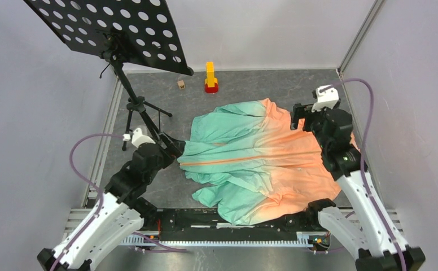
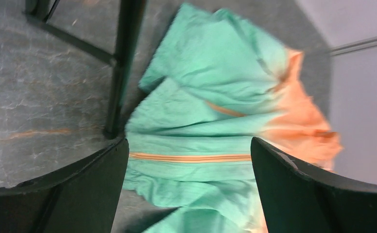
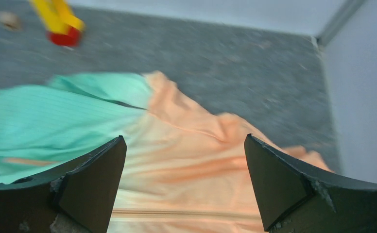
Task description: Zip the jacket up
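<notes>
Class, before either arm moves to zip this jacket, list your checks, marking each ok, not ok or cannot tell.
1. Jacket lying zipper up: ok.
2. Left gripper jaws open, empty: ok.
3. Right gripper jaws open, empty: ok.
4. Zipper between left jaws in wrist view: ok.
5. Slider located: cannot tell.
6. Music stand leg clear of left gripper: not ok, right beside it.

The left arm and right arm wear white shells far from the hand and black housings nearer it. A lilac cable loops along each arm to a white block just behind the wrist. The left gripper and right gripper have broad black wedge fingers, and the right pair is chipped pale at the edges.
</notes>
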Action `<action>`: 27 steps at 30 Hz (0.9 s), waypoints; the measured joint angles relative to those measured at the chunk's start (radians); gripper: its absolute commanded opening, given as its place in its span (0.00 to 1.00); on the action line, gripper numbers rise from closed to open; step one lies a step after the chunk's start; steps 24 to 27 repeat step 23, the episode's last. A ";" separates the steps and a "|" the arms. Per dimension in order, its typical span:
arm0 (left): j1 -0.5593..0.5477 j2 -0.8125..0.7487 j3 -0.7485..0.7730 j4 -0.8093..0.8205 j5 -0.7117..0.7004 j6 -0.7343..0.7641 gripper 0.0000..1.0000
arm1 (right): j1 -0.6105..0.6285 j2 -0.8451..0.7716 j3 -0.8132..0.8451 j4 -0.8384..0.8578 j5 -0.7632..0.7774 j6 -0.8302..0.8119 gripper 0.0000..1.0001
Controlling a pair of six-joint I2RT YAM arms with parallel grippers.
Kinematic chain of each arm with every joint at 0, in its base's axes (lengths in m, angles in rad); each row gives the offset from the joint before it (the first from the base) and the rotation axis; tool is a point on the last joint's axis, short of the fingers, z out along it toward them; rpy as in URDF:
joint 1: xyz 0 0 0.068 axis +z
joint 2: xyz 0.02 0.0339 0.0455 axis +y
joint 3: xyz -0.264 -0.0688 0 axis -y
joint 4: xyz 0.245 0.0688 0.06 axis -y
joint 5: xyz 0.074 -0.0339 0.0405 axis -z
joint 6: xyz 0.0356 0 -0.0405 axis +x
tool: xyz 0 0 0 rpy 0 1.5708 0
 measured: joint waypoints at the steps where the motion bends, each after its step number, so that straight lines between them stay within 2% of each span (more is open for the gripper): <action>1: 0.000 -0.027 0.033 -0.029 0.003 0.000 1.00 | 0.000 -0.038 0.000 0.004 -0.054 0.035 0.98; 4: 0.000 -0.117 0.138 -0.086 0.012 0.007 1.00 | 0.002 -0.120 0.007 0.007 -0.148 0.099 0.98; 9: 0.000 -0.237 0.329 -0.077 0.079 0.118 1.00 | 0.002 -0.196 0.093 -0.003 -0.153 0.127 0.98; 18: 0.000 -0.178 0.686 0.034 0.225 0.447 1.00 | 0.001 -0.484 0.130 0.149 -0.090 0.134 0.98; 23: 0.000 -0.146 0.771 0.057 0.284 0.558 1.00 | 0.001 -0.575 0.135 0.246 -0.081 0.107 0.98; 27: 0.000 -0.146 0.771 0.057 0.284 0.558 1.00 | 0.001 -0.575 0.135 0.246 -0.081 0.107 0.98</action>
